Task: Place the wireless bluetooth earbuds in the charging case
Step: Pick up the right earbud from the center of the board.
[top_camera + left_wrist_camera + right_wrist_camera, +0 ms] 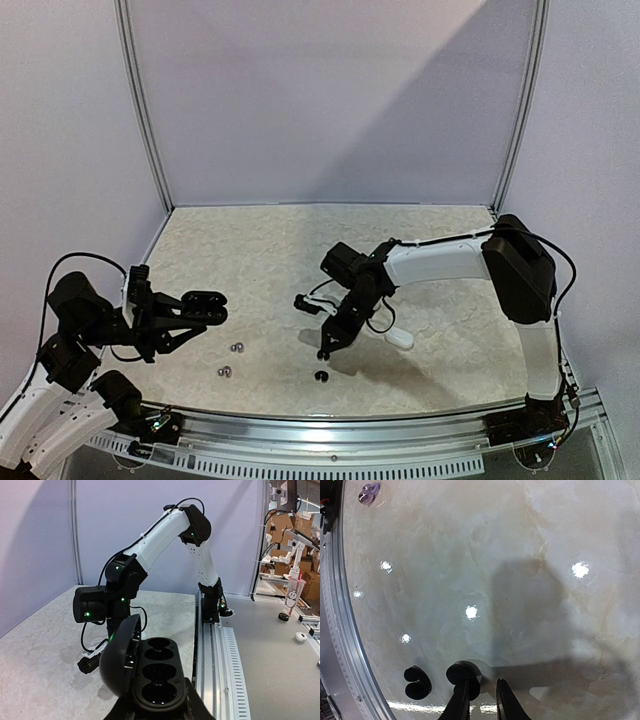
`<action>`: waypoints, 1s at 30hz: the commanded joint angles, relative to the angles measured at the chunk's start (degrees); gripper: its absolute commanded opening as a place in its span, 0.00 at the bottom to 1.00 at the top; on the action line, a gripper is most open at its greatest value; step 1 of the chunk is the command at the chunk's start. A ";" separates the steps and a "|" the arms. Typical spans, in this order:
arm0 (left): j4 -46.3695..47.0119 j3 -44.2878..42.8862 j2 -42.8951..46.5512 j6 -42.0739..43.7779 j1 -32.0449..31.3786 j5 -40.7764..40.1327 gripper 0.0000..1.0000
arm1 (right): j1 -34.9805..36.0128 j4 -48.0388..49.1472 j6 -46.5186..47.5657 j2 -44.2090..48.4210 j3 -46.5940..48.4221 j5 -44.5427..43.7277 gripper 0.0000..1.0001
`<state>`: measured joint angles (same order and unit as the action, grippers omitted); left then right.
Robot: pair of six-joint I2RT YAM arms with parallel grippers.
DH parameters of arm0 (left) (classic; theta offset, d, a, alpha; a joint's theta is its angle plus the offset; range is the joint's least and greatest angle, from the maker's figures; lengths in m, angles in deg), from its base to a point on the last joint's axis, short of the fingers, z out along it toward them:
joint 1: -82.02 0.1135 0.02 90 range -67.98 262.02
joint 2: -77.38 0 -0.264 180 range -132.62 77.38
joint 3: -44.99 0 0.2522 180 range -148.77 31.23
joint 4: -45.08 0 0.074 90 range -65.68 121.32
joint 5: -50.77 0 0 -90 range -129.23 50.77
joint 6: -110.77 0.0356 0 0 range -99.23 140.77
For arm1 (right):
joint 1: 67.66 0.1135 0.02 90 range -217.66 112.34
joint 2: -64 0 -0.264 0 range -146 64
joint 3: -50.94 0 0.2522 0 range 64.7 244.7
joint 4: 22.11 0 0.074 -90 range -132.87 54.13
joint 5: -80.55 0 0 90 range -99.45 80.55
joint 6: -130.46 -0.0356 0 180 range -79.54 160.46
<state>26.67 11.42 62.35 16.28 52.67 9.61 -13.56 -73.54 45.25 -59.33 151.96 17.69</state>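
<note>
The black charging case [156, 676] is clamped in my left gripper [152, 707], its lid [116, 661] swung open to the left and its wells empty. From above, the case [205, 305] hangs over the table's left side in the left gripper [183, 314]. My right gripper [324, 350] points down at mid-table. A black earbud [464, 674] sits at the still-open fingertips of the right gripper [482, 692], on the table. Another black earbud [417, 682] lies on the table beside it, also visible from above [321, 376]. Two grey earbuds [238, 348] [225, 371] lie between the arms.
A lavender earbud [368, 492] lies far off near the metal rail [337, 630]. A white oblong object [398, 338] rests on the table right of the right gripper. The right arm [165, 532] rises beyond the held case in the left wrist view.
</note>
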 commanded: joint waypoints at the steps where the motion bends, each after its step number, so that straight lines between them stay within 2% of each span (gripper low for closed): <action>1: -0.14 0.74 0.35 0.81 0.47 0.07 0.00 | 1.62 -0.79 -0.52 1.07 -1.48 2.72 0.18; 9: -0.48 0.69 0.36 1.18 0.52 -0.12 0.00 | 1.82 -0.75 -1.01 0.48 -1.59 3.74 0.16; 16: -0.72 0.65 0.51 1.37 0.58 -0.15 0.00 | 2.03 -0.43 -1.11 0.52 -1.32 4.66 0.02; 19: -0.77 0.62 0.63 1.69 0.55 0.31 0.00 | 2.03 -1.15 -1.18 1.01 -0.50 4.13 0.00; 30: -2.33 0.34 1.75 5.80 0.51 6.18 0.00 | 3.35 -6.10 -0.77 11.61 10.80 -6.53 0.00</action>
<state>25.93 11.42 63.36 19.17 52.67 12.46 -11.83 -77.72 44.18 -55.57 156.18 16.73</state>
